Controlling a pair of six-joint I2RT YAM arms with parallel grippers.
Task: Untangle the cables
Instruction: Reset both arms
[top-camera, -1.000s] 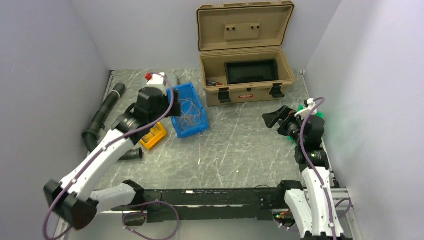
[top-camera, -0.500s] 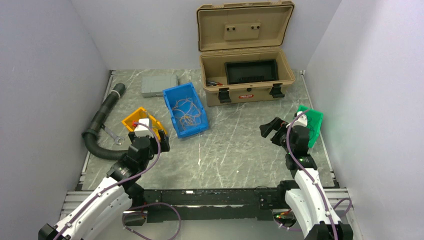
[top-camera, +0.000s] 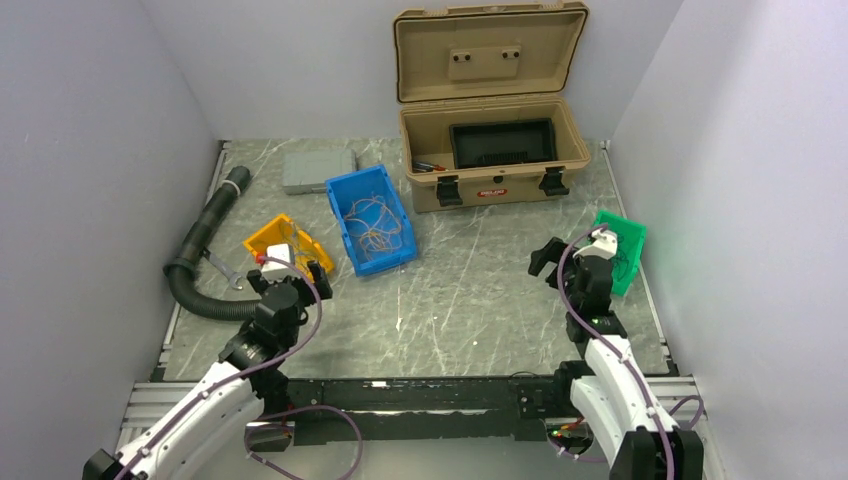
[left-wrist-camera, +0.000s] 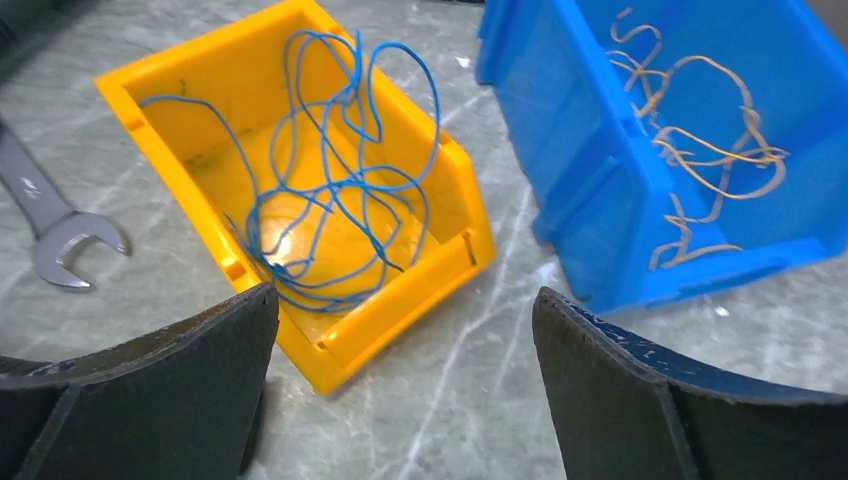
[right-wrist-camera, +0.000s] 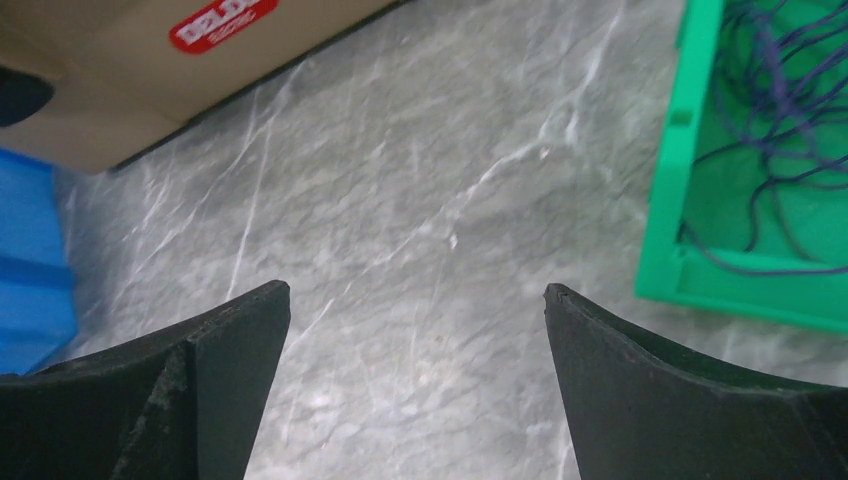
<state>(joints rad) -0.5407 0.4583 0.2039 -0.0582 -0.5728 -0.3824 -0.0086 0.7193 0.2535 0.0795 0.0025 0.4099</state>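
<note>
Grey marbled worktop (top-camera: 470, 300), open tan case (top-camera: 490, 185) at back, blue bin (left-wrist-camera: 590, 180) holding orange-yellow cables (left-wrist-camera: 735, 155), green bin (right-wrist-camera: 690, 150) holding purple cables (right-wrist-camera: 775, 100), yellow bin (left-wrist-camera: 425, 290) holding blue cable (left-wrist-camera: 345, 185), left end effector (left-wrist-camera: 405, 310) and right end effector (right-wrist-camera: 417, 292) spread wide, empty.

left arm (top-camera: 200, 405), right arm (top-camera: 610, 362): white shells, black joints | purple cable (top-camera: 319, 305): loops along each arm | left claw (left-wrist-camera: 402, 295), right claw (right-wrist-camera: 416, 287): broad, curved black fingers
</note>
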